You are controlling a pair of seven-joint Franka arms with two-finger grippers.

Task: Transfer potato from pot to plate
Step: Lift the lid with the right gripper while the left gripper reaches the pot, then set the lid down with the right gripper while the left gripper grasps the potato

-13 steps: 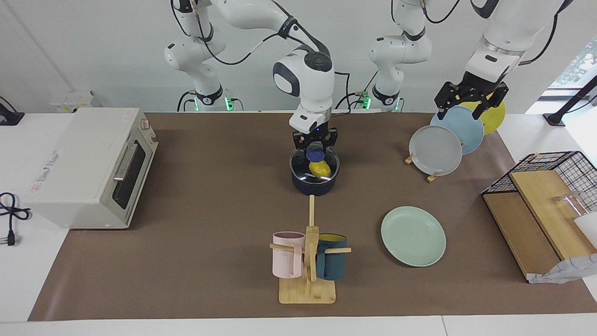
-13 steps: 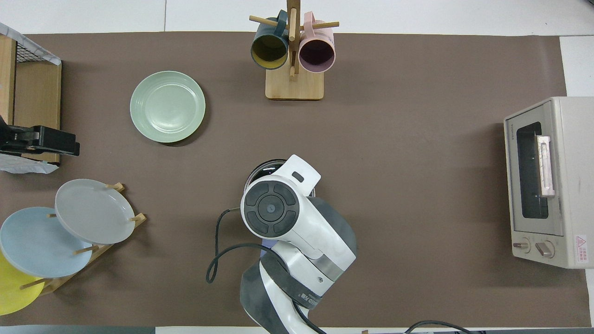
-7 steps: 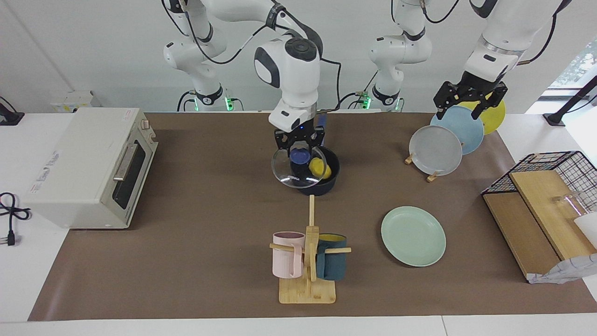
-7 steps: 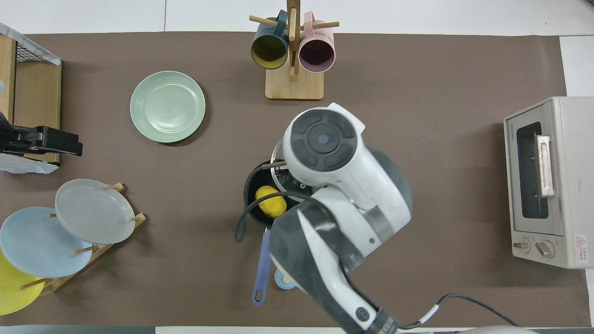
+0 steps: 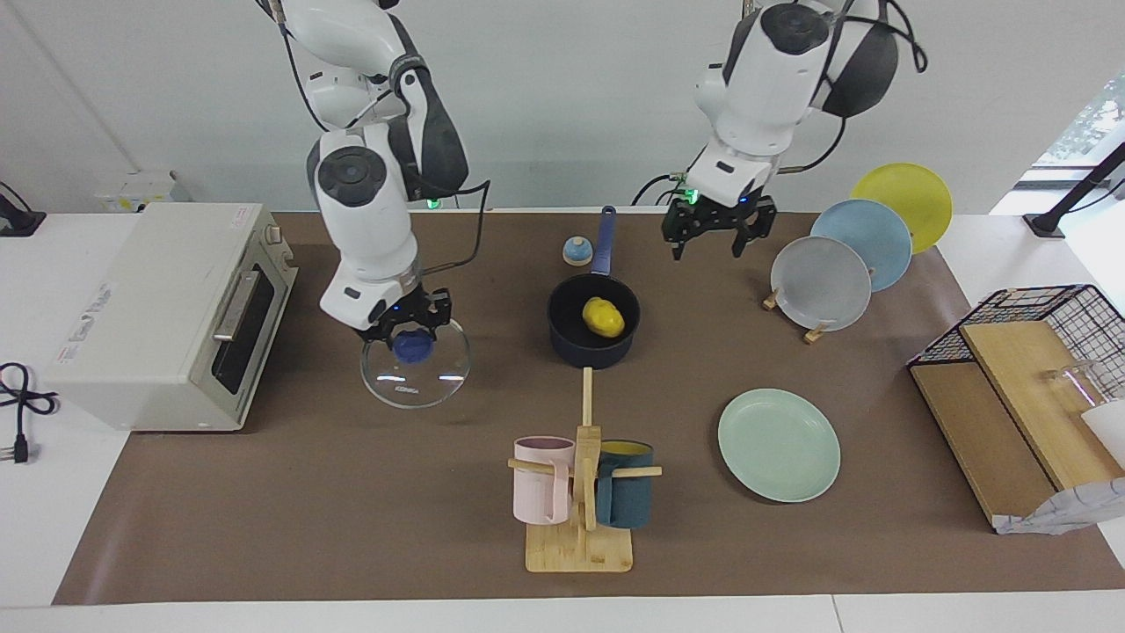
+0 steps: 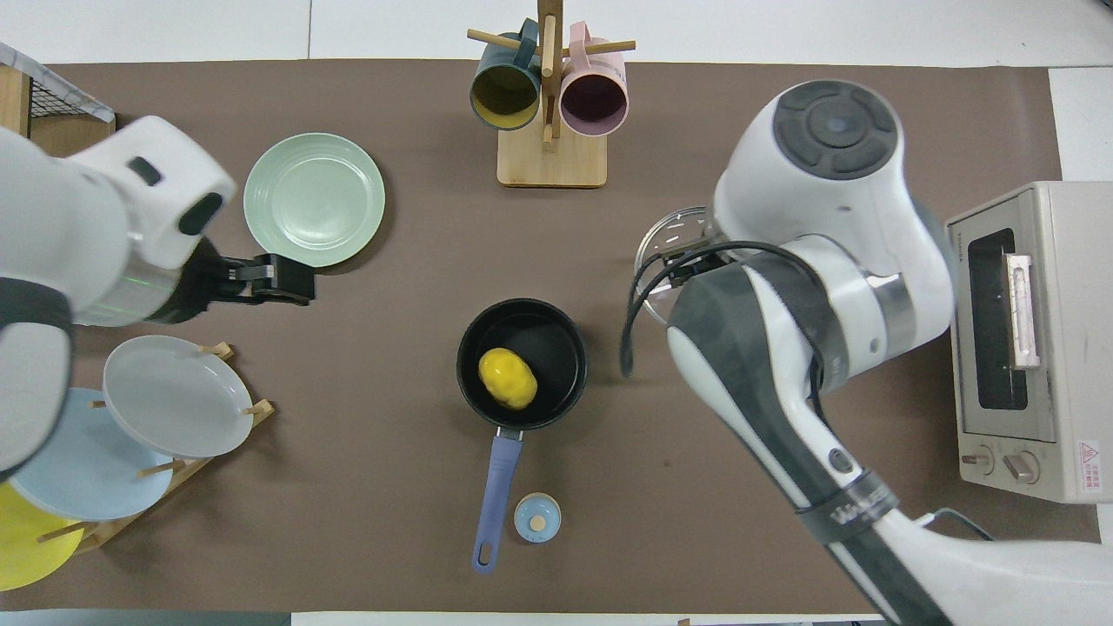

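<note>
The potato (image 5: 603, 316) is seen lying inside the pot (image 5: 592, 350), which stands uncovered near the middle of the counter (image 5: 352, 492), its long blue handle (image 6: 492, 496) directed toward the robots. A small round blue knobbed object (image 5: 577, 251) is noted just beside the handle, nearer to the robots than the pot.

The right hand (image 5: 406, 332) is pinched on the blue knob of a glass lid (image 5: 415, 362), which is held low over the counter between the pot and the toaster oven (image 5: 167, 312). The lid does not rest on the counter. A small dark mark is visible on the glass of the lid but cannot be read.

The left hand (image 5: 719, 230) is held in the air over the counter, between the pot handle and the plate rack (image 5: 791, 303), with its fingers spread and nothing between them.

The plate (image 5: 779, 445) lies flat and bare, farther from the robots than the pot and toward the left arm's end of the counter. The mug stand (image 5: 580, 527), bearing a pink mug (image 5: 541, 479) and a dark teal mug (image 5: 626, 494), is placed beside the plate.

On the rack, a grey plate (image 5: 820, 283), a light blue plate (image 5: 868, 239) and a yellow plate (image 5: 905, 195) are stood on edge. A wire basket with wooden boards (image 5: 1019, 387) occupies the left arm's end.

On the toaster oven, a brand line is printed below the door in the overhead view but cannot be read with certainty; a red warning sticker (image 6: 1087, 454) is fixed near the two dials.
</note>
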